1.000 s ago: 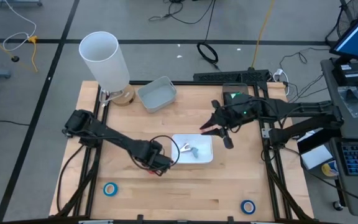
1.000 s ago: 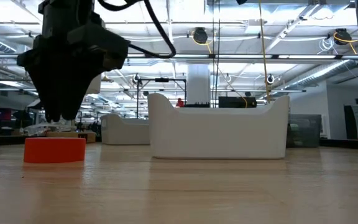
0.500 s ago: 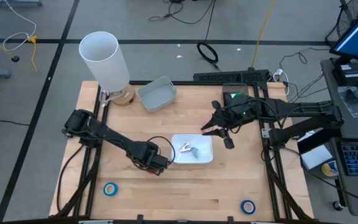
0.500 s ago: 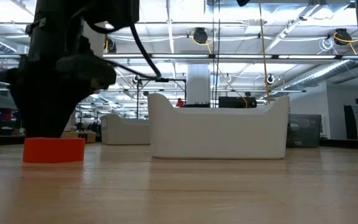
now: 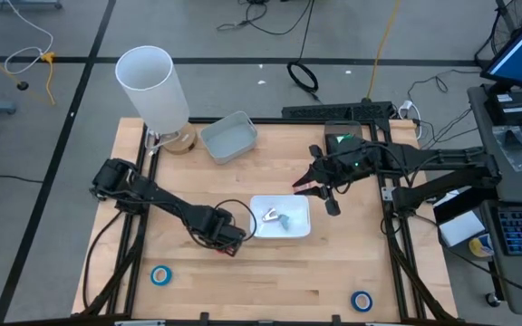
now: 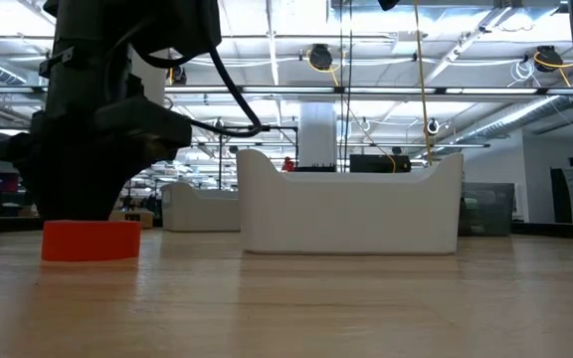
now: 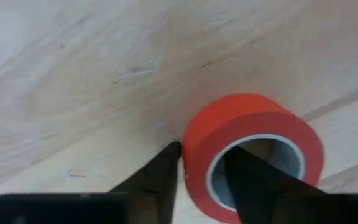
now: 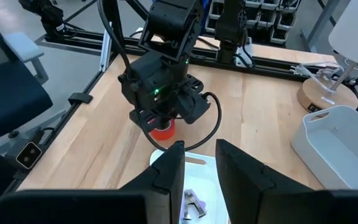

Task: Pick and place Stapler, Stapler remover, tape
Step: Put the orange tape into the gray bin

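Note:
A red tape roll (image 7: 253,118) lies flat on the wooden table, just left of the white tray (image 5: 299,228). It also shows in the low view (image 6: 91,241) and the right wrist view (image 8: 162,130). My left gripper (image 5: 229,237) stands over it, closing on its wall. A small grey metal staple remover (image 5: 275,218) lies in the tray. Two blue tape rolls (image 5: 160,275) (image 5: 362,300) lie near the table's near edge. My right gripper (image 5: 299,188) hovers beyond the tray's far right corner, its fingers a little apart and holding nothing. No stapler shows. My left gripper (image 7: 201,155) has the red roll's wall (image 7: 194,165) between its fingers. One finger (image 7: 163,171) is outside the ring and the other (image 7: 250,177) is in the centre hole. The fingers come from above, pointing down. The roll rests flat on the table.
A grey bin (image 5: 228,137) and a tall white cylinder (image 5: 152,86) on a round wooden base stand at the table's far edge. Bare wood lies between the tray and the two blue rolls. The left arm's cable loops beside the tray.
My left gripper has moved down over the red roll and a little toward the table's left, so that its fingers now stand around the roll's wall. The right arm has kept still.

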`<action>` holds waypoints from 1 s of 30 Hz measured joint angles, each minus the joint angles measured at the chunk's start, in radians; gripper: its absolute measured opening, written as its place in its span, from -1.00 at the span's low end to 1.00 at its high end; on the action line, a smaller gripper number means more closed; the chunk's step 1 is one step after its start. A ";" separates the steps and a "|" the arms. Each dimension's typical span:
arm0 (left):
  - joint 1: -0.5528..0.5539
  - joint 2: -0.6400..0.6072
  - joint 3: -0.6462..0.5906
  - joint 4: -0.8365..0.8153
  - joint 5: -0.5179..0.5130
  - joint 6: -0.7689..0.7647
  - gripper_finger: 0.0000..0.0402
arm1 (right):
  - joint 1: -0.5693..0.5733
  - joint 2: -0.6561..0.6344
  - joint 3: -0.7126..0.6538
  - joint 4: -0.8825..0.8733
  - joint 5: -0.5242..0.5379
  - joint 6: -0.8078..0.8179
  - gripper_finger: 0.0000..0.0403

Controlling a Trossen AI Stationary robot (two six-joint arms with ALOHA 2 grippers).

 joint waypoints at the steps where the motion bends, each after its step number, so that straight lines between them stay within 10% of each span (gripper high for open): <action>1: 0.000 0.000 0.001 -0.001 0.000 0.003 -0.43 | 0.000 0.000 0.000 0.000 0.000 0.000 -0.57; 5: 0.000 0.001 0.001 -0.003 -0.001 0.015 -0.81 | 0.000 0.000 0.000 0.000 0.000 0.000 -0.57; 14: 0.017 -0.103 -0.005 0.021 0.030 -0.005 -0.79 | 0.000 0.000 0.000 0.000 0.000 0.000 -0.57; 24: 0.110 -0.405 -0.002 0.235 -0.463 0.056 -0.80 | 0.000 0.000 0.000 -0.153 -0.002 -0.010 -0.57; 30: 0.232 -0.484 0.000 0.268 -0.543 0.201 -0.80 | -0.012 -0.022 -0.002 -0.200 0.027 -0.032 -0.57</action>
